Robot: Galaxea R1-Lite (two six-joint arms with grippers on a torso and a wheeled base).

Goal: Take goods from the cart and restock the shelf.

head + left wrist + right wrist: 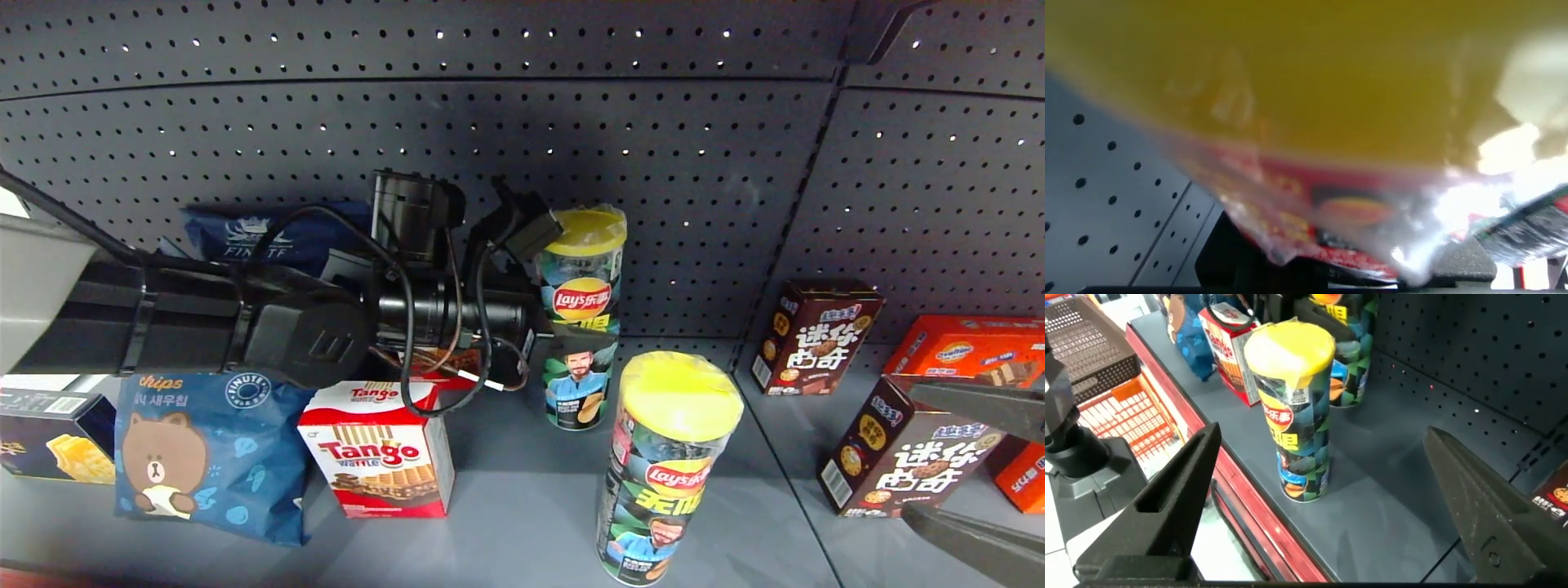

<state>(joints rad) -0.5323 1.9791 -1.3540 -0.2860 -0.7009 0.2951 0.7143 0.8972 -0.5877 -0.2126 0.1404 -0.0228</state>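
Two chip cans with yellow lids are upright, one on the grey shelf (522, 523) and one in my left gripper. The back can (581, 318) is near the pegboard wall, and my left gripper (531, 327) holds it from its left side at upper-body height. Its lid and label (1315, 106) loom very close in the left wrist view. The front can (665, 465) (1294, 408) stands free near the shelf's front edge. My right gripper (910, 451) (1323, 437) is open and holds nothing, a short way to the right of the front can.
A wafer box (380, 461) and a blue bear snack bag (204, 457) stand under my left arm. Brown cookie boxes (816, 335) and orange boxes (963, 347) fill the right side. An orange cart basket (1118, 416) lies below the red shelf edge (1249, 514).
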